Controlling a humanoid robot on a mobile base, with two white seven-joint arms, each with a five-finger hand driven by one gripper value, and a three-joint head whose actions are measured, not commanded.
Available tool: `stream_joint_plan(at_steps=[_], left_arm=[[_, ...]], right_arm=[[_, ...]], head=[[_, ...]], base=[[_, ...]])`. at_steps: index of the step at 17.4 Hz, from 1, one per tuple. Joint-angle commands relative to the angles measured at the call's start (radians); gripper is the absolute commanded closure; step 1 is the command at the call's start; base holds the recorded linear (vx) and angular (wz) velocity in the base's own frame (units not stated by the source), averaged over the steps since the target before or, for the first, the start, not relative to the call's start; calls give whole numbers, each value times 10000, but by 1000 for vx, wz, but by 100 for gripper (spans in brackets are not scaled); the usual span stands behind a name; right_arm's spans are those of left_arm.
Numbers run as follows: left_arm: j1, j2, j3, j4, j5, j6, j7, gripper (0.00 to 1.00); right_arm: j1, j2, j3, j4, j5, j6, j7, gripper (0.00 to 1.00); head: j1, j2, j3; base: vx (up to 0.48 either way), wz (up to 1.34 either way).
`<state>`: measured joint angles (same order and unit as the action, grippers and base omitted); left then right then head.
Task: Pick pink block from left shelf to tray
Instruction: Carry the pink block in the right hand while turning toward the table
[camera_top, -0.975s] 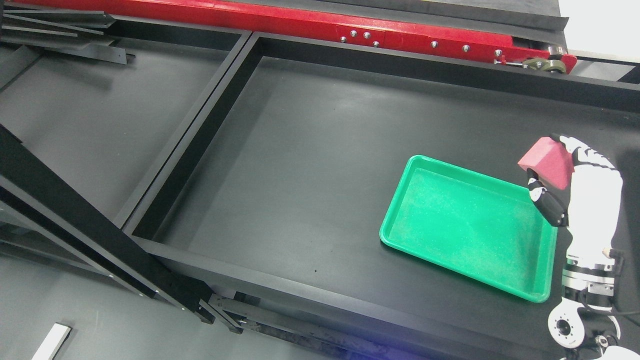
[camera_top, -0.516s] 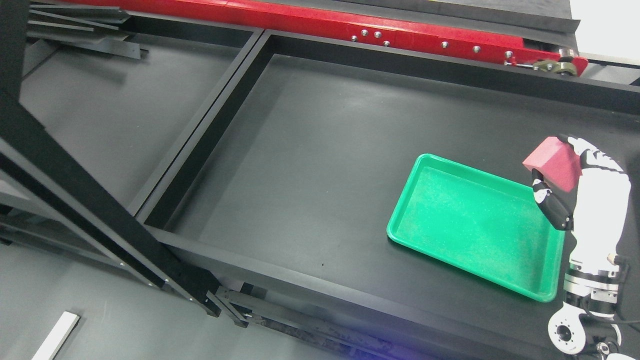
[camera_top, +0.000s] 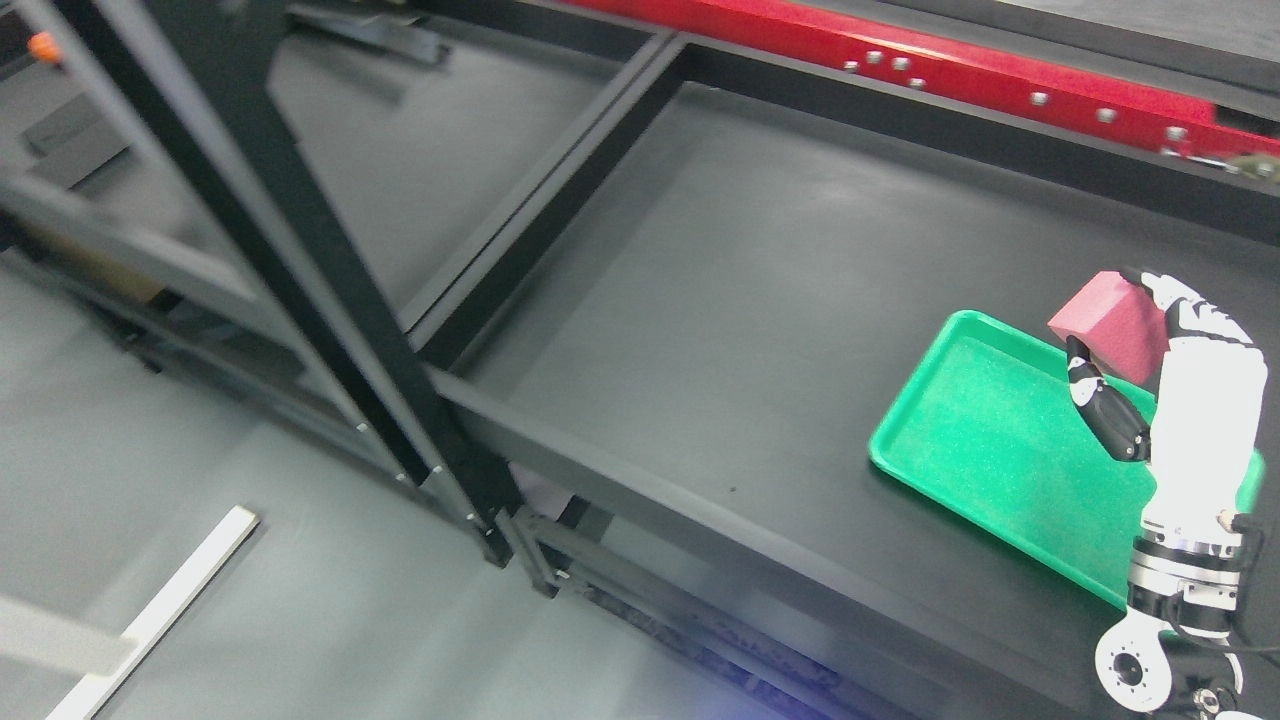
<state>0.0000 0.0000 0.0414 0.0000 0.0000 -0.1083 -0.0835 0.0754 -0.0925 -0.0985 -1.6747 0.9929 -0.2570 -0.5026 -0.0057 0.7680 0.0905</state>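
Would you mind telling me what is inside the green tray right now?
The green tray shows only its bare floor. The right hand holds the pink block above its far corner and hides the tray's right part.

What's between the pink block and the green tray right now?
Nothing solid: in the head view the right hand holds the pink block in the air above the green tray, whose bed is bare.

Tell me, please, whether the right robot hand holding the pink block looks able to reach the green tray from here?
Probably yes: the right robot hand holds the pink block over the green tray, nothing between.
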Motion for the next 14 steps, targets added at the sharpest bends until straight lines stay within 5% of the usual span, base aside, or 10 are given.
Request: stream_joint_plan(at_steps=[1, 14], left_arm=[[-230, 175, 0, -175, -15, -7, -8, 0], [-230, 175, 0, -175, -15, -7, -8, 0]], right_arm=[[29, 66, -28, -112, 11, 9, 9, 98], [-17, 20, -28, -97, -5, 24, 9, 98]], head=[[0, 0, 0], [0, 0, 0]], base=[[-111, 564], [-117, 666]])
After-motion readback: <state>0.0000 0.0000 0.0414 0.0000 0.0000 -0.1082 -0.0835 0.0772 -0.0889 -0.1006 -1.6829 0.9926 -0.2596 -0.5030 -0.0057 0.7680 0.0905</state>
